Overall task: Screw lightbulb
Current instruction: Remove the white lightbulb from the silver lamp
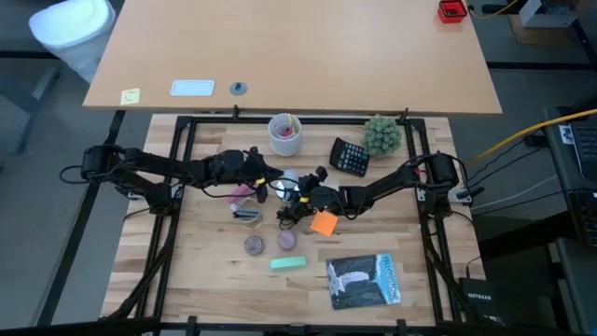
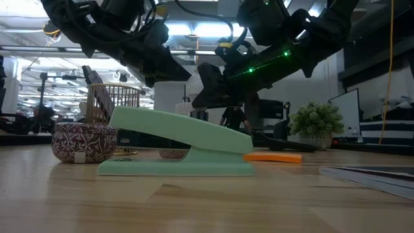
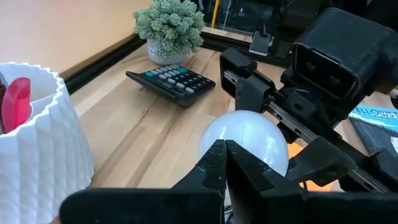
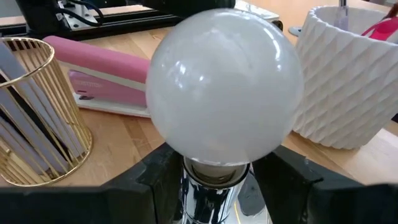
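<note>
The lightbulb [image 4: 227, 87], a white globe on a silvery base, stands upright at the table's middle [image 1: 284, 184]. My right gripper [image 4: 214, 183] comes in from the right and is closed around the part under the globe. My left gripper [image 3: 222, 155] reaches in from the left with its fingers shut, the tips right in front of the globe [image 3: 249, 137]. In the low view the globe shows above a green stapler. My left gripper's shut fingertips [image 3: 217, 152] overlap the globe's near side in the left wrist view; I cannot tell whether they touch it. My right gripper has one finger [image 4: 158, 180] on each side of the silvery base [image 4: 211, 193] just below the globe. The fingers come in nearly level from the table's right. The bulb stands upright above them; whether the silvery part is the bulb's own base or a socket, I cannot tell.
A white ribbed cup [image 1: 285, 135], a calculator [image 1: 350, 156] and a small plant [image 1: 381, 135] stand behind. A pink stapler [image 4: 106, 74] and a gold wire basket [image 4: 37, 112] lie left of the bulb. Nearer are an orange pad [image 1: 324, 222], a green stapler [image 2: 174, 149] and a book [image 1: 364, 280].
</note>
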`<act>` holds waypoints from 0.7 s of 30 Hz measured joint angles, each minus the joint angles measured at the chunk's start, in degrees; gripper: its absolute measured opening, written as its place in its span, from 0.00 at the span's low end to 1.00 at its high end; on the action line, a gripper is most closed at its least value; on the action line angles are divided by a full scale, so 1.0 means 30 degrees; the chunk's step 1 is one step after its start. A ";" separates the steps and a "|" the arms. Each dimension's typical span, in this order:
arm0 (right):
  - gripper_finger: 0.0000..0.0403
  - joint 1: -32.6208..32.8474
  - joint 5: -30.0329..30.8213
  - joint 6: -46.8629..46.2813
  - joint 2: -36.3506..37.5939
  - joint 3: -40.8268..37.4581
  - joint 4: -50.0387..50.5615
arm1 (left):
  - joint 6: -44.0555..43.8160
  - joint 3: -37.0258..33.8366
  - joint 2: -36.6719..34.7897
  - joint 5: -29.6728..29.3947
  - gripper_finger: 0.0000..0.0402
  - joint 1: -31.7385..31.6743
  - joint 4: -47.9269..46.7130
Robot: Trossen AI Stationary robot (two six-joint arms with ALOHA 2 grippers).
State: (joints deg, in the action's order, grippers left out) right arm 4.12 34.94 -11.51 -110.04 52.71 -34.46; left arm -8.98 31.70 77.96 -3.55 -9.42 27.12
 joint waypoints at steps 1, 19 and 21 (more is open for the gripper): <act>0.47 0.0000 0.0000 0.0007 0.0000 0.0000 0.0000 | -0.0032 0.0009 -0.0002 0.0000 0.00 0.0008 -0.0099; 0.47 -0.0022 0.0146 0.0998 0.0051 0.0102 -0.0023 | -0.3493 -0.0048 -0.0853 -0.0351 0.00 -0.0442 -0.4168; 0.47 -0.0022 0.0146 0.0998 0.0051 0.0102 -0.0073 | -0.3513 -0.0086 -0.0810 0.0323 0.00 -0.0228 -0.4678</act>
State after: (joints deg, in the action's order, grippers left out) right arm 4.05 35.38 -8.51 -109.89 53.01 -34.68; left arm -19.52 31.44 75.53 -2.58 -10.10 13.09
